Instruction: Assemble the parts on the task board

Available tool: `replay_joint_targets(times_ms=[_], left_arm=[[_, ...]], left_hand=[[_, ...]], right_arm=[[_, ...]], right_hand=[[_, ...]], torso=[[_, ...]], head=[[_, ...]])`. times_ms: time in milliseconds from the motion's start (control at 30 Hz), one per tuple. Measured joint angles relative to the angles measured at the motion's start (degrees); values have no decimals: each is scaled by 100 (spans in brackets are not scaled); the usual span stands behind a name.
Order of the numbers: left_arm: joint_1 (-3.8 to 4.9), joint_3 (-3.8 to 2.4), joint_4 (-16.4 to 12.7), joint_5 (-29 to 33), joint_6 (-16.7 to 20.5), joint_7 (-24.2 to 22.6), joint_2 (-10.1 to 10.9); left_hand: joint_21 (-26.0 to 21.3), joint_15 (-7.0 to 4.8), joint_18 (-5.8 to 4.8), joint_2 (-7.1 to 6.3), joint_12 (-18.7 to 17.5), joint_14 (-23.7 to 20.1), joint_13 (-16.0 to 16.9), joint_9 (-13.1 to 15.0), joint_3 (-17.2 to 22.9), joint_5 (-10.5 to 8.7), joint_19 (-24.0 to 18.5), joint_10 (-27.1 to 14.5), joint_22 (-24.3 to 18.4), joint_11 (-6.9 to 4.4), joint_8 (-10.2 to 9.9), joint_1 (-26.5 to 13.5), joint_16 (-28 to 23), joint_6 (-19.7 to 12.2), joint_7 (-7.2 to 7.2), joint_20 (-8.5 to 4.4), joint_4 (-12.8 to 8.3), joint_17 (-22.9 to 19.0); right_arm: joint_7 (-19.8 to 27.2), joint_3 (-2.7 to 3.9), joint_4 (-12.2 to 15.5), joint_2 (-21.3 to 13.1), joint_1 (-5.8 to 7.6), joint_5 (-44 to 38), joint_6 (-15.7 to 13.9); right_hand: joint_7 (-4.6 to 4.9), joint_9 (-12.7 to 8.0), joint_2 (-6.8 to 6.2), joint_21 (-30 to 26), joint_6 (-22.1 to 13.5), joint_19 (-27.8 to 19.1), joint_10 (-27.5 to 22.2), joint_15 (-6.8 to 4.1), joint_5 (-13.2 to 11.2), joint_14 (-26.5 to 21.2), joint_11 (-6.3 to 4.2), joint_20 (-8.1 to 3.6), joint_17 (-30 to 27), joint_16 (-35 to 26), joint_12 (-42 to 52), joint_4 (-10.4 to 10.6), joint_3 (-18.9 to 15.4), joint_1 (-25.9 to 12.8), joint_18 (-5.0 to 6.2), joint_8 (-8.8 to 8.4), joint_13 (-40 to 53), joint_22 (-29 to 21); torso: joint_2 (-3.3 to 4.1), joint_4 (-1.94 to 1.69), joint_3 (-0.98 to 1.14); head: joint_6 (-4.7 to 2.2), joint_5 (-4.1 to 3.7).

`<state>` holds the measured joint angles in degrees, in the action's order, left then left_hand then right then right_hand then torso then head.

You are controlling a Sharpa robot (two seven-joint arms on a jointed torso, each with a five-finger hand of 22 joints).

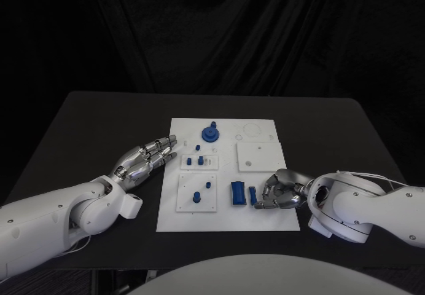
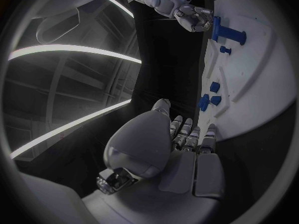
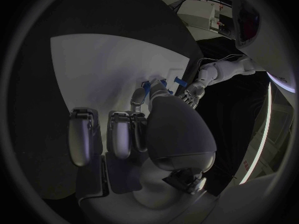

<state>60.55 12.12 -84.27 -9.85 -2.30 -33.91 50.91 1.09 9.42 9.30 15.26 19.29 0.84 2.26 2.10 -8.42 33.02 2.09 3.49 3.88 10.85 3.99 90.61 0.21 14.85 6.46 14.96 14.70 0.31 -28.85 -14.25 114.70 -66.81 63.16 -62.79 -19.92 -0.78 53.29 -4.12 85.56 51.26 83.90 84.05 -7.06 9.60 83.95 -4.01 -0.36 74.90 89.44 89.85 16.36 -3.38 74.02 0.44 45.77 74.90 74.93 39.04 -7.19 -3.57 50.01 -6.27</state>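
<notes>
The table (image 1: 88, 123) has a matt black top; the board (image 1: 266, 126) looks like smooth white plastic with a dull finish; the small parts (image 1: 238, 192) are matt blue plastic; both hands (image 1: 146, 158) (image 1: 282, 190) are shiny silver metal; the arms (image 1: 53, 218) wear glossy white shells.

Dim, dark surround; task board (image 1: 266, 221) brightest; wrist views fisheye-warped.

Head camera high above task board (image 1: 226, 178); wrist cameras low, close, sharing it.
</notes>
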Motion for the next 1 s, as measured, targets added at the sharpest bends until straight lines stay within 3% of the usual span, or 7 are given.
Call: replay_joint_targets(times_ms=[167, 467, 633, 867, 900, 1000], left_arm=[[-1, 1, 0, 0, -5, 0, 0], [-4, 1, 5, 0, -20, 2, -5], [-8, 1, 9, 0, -32, 6, -10], [-16, 0, 9, 0, -50, 8, -11], [-16, 0, 9, 0, -52, 8, -11], [-18, 0, 9, 0, -58, 9, -11]], left_hand=[[0, 0, 0, 0, 0, 0, 0, 0, 0, 0, 0, 0, 0, 0, 0, 0, 0, 0, 0, 0, 0, 0], [0, 0, 0, 0, 0, 0, -1, -1, 16, 0, 0, 0, 0, 0, 23, 0, 0, 0, 0, 0, 16, 0], [0, 0, 0, 0, 0, 0, -1, -1, 16, 0, 0, 0, 0, 0, 23, 0, 0, 0, 0, 0, 16, 0], [0, 0, 0, 0, 0, 0, -1, 4, 16, 0, 0, 0, 0, 0, 23, 0, 0, 0, 0, 0, 16, 0], [0, 0, 0, 0, 0, 0, -1, 4, 16, 0, 0, 0, 0, -1, 22, 0, 0, 0, 0, 0, 16, 0], [0, 0, 0, 0, 0, 0, -1, 4, 20, 0, 0, 0, 0, -1, 23, 0, 0, 14, 14, 0, 11, 0]], right_arm=[[7, 0, -37, 30, -2, -2, -13], [13, 0, -120, 104, -9, -4, -43], [13, -5, -153, 163, -29, -4, -42], [11, 0, -169, 216, -60, -4, -28], [9, 1, -171, 219, -63, -4, -23], [6, 1, -176, 227, -75, -5, 3]], right_hand=[[0, 9, 47, 0, 0, -6, 0, 0, 61, 0, 0, -5, 0, 0, 0, -16, 16, 46, 0, 0, 0, 0], [-20, 63, 269, 0, 20, 16, -1, -21, 101, 21, -42, -26, 0, 0, 0, -52, 50, 215, 0, 43, 0, -1], [-45, 89, 483, 0, 45, 16, -11, -42, 129, 1, -72, -67, 0, 0, 8, -152, 150, 431, 0, 59, 20, -1], [-69, 97, 536, 0, 69, 16, -2, -62, 235, 21, -81, -67, 0, 0, 53, -254, 158, 592, 0, 49, 30, -1], [-70, 105, 533, 0, 70, 16, -3, -62, 206, 21, -81, -67, 0, 0, 55, -257, 156, 625, 0, 49, 30, -1], [-73, 120, 495, -4, 78, 16, -4, -62, -186, 21, -79, -67, 0, 0, 42, -343, 70, 706, 0, 49, 28, -1]], torso=[[-5, -3, 3], [-9, -5, 3], [-9, -5, 3], [-8, -5, 5], [-8, -5, 5], [-8, -5, 5]], head=[[0, 0], [0, 24], [0, 29], [0, 20], [0, 20], [0, 20]])
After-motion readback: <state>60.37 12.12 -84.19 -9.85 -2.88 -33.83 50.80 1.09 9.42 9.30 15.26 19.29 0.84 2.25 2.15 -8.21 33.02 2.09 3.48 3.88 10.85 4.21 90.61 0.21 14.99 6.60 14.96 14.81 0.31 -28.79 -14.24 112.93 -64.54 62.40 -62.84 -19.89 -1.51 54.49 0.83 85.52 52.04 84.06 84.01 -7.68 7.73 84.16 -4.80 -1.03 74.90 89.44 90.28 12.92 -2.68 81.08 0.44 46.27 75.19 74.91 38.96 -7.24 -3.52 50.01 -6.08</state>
